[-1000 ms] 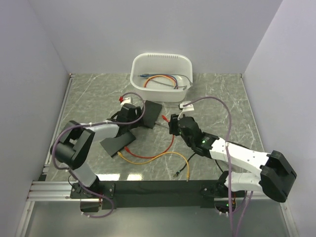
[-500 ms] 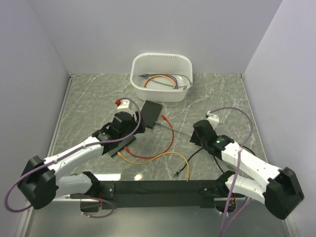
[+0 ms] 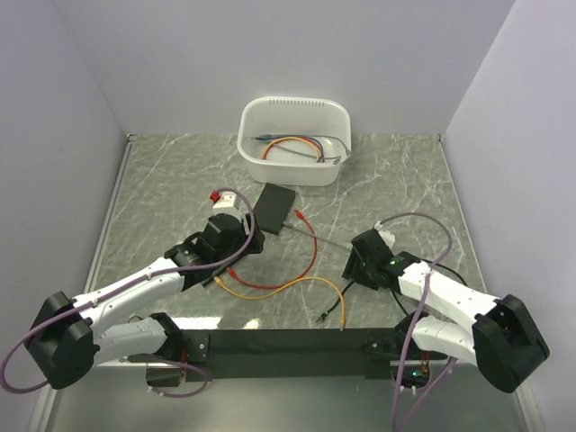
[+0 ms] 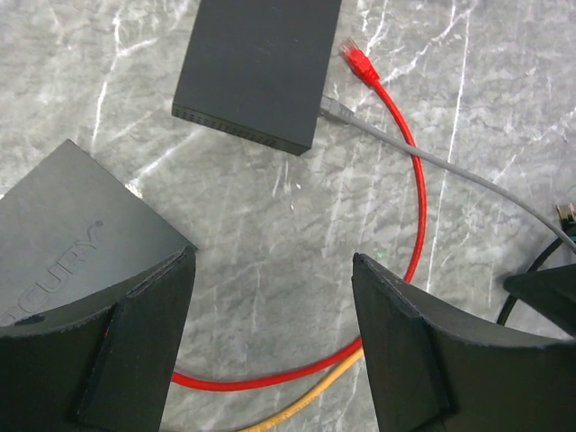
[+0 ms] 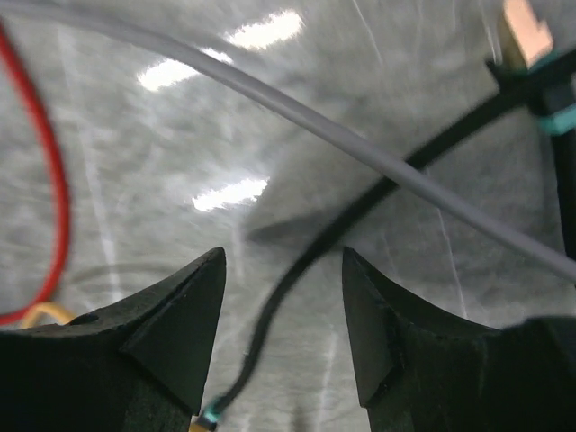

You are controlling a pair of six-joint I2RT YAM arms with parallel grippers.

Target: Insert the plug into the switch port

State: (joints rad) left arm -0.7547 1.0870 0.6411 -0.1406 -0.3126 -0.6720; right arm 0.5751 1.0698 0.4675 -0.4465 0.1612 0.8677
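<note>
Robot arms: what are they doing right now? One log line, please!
left gripper: open, empty | right gripper: open, empty | network switch: grey cable at its side | red plug: loose beside switch

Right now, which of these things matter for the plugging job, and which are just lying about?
For the job: black switch, grey cable meeting its edge.
Lying about: red cable, yellow cable, white tub of spare cables.

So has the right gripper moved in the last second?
Yes. The right gripper has pulled away from the switch, nearer and rightward in the top view.
</note>
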